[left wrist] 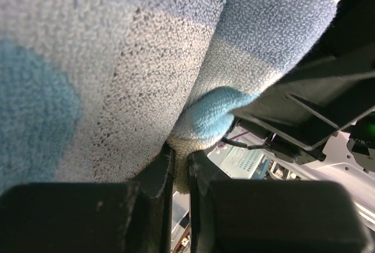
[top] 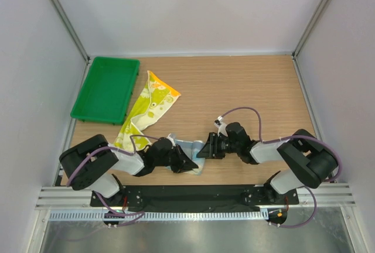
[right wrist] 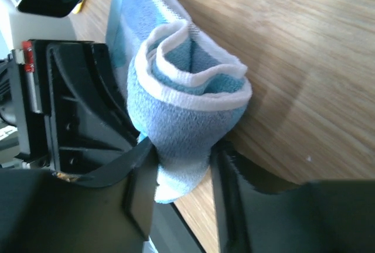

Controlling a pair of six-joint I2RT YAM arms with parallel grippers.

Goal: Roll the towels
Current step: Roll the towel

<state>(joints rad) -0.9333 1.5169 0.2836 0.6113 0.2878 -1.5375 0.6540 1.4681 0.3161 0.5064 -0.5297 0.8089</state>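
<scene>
The rolled blue towel sits between the right fingers, which are still closing on it; the left fingers, nearly closed, pinch its edge. The yellow towel lies at eleven o'clock on the desk.

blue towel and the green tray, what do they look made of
The blue towel: looped terry cloth, soft and matte; fuzzy pile and a white hemmed edge show close up. The green tray: probably moulded plastic, smooth with a slight sheen and a raised rim.
</scene>
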